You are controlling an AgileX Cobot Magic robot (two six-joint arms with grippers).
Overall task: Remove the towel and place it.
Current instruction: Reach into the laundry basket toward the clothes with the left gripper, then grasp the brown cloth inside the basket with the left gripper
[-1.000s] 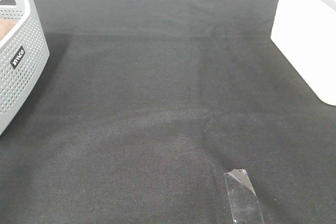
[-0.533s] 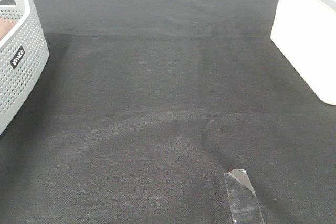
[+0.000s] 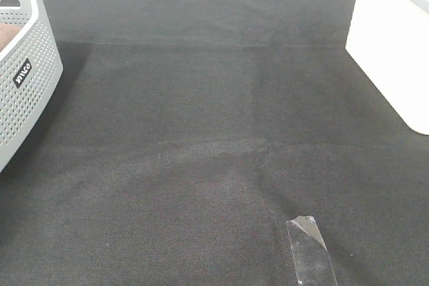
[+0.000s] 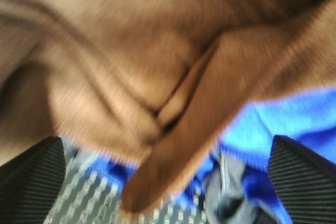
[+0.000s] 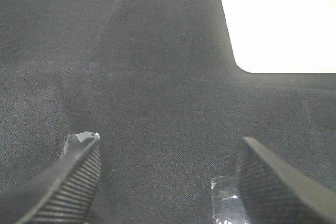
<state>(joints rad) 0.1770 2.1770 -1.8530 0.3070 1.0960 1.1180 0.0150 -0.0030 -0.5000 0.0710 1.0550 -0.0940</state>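
The brown towel fills the left wrist view, bunched in folds, with one hemmed fold hanging down. It lies over a blue cloth inside the grey perforated basket. My left gripper is open, one finger on each side of the towel, very close to it; the view is blurred. In the exterior high view only a sliver of the towel shows inside the basket at the far left. My right gripper is open and empty above the black table cloth. Neither gripper shows in the exterior high view.
The black table cloth covers the table. A strip of clear tape lies near the front edge, also in the right wrist view. A white surface borders the cloth at the right.
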